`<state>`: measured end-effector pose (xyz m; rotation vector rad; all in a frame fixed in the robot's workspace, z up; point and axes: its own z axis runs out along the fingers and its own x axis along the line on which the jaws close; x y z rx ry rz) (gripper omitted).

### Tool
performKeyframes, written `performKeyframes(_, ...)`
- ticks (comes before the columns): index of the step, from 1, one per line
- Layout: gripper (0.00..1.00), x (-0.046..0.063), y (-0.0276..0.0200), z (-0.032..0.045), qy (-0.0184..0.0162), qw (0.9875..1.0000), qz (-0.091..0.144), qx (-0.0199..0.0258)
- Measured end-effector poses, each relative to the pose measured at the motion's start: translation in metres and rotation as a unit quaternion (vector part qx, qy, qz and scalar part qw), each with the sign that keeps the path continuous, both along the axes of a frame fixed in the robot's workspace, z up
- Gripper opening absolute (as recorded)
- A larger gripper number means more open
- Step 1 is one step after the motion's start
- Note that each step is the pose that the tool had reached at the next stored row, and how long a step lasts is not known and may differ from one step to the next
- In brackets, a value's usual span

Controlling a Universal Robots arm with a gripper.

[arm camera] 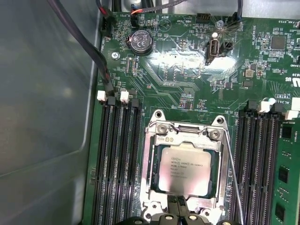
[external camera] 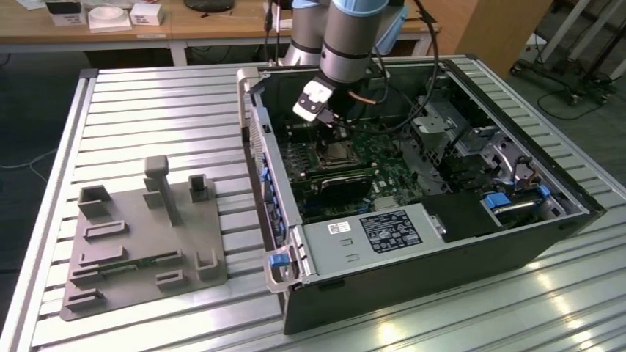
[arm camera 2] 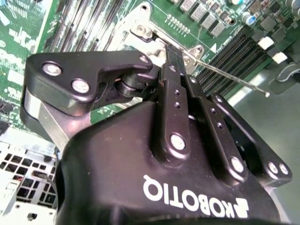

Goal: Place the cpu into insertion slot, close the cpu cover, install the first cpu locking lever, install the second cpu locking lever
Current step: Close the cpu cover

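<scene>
Fingertips of the gripper (arm camera: pixel 177 202) are pressing together, touching the edge of the cpu cover (arm camera: pixel 149 154), which is lying flat over the cpu (arm camera: pixel 183 167). The cpu is sitting in the insertion slot (arm camera: pixel 153 180) (green motherboard (arm camera: pixel 178 70) all around). A thin wire lever (arm camera: pixel 233 178) is running alongside the cover.

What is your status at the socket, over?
Status: gripper shut, at the cpu cover edge. The cpu seated, cover down over it. One locking lever looks unlatched.
</scene>
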<state>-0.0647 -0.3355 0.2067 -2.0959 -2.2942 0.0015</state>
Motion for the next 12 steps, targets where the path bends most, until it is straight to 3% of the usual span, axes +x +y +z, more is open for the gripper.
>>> performKeyframes(7,0.11,0.0000,0.0000,0.0082,0.0000,1.0000,0.000,0.0001)
performKeyframes(12,0.11,-0.0007,0.0000,0.0066,0.0000,1.0000,0.000,0.0003)
